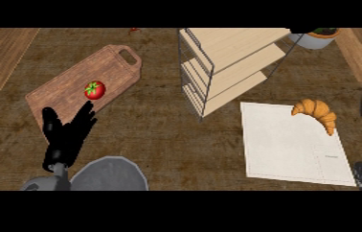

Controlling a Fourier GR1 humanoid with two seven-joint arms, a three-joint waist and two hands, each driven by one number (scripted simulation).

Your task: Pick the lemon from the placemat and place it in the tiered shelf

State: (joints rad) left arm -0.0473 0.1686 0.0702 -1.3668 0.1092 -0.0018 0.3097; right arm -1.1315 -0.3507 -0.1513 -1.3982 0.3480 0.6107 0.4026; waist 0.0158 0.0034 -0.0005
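The left hand (67, 130) is at the lower left of the head view. Its fingers are straight and spread, and it holds nothing. Its fingertips lie over the near edge of a wooden cutting board (74, 85). A red tomato (95, 90) with a green top sits on the board, just past the fingers.

The right hand shows only as a dark sliver at the right edge, so I cannot tell how it stands.

The tiered shelf (230, 63) stands in the middle at the back. Its wooden levels look bare.

The white placemat (290, 149) lies on the counter (163, 125) at the right. A croissant (318, 112) rests on its far right corner. No lemon shows on the mat. No writing can be read.

A white pot (314, 38) with a plant is at the top right.
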